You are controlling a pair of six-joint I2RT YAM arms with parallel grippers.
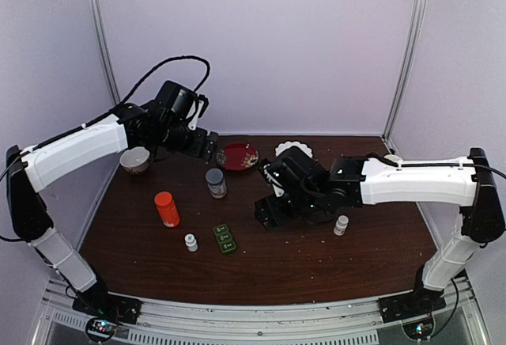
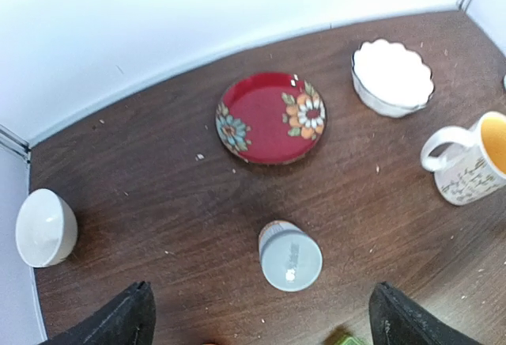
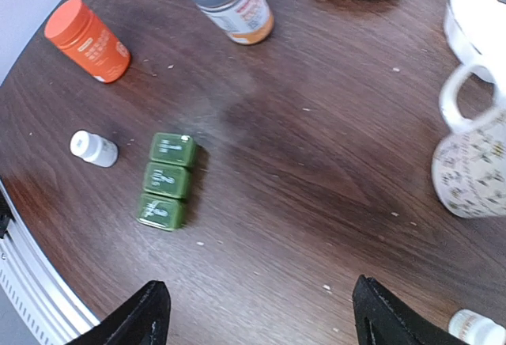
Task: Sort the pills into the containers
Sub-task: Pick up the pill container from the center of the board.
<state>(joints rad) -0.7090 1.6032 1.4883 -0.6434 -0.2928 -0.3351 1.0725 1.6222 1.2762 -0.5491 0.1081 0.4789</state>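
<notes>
The dark-green pill box [image 1: 225, 238], its containers a row of three lids with pale marks, all down, lies at the front middle of the table; it also shows as the green box [image 3: 166, 180]. Tiny white marks are scattered on the wood. My left gripper [image 2: 261, 321] hangs open and empty above a grey-capped bottle [image 2: 290, 256], at the back left [image 1: 207, 145]. My right gripper [image 3: 261, 313] is open and empty, low over bare wood right of the pill box [image 1: 269, 210].
An orange bottle [image 1: 167, 209] and a small white bottle [image 1: 190, 242] stand left of the box; another small white bottle [image 1: 341, 225] stands to the right. A red flowered plate [image 2: 271, 118], a white bowl [image 2: 45, 227], a scalloped bowl [image 2: 391, 77] and a mug [image 2: 470, 159] stand further back.
</notes>
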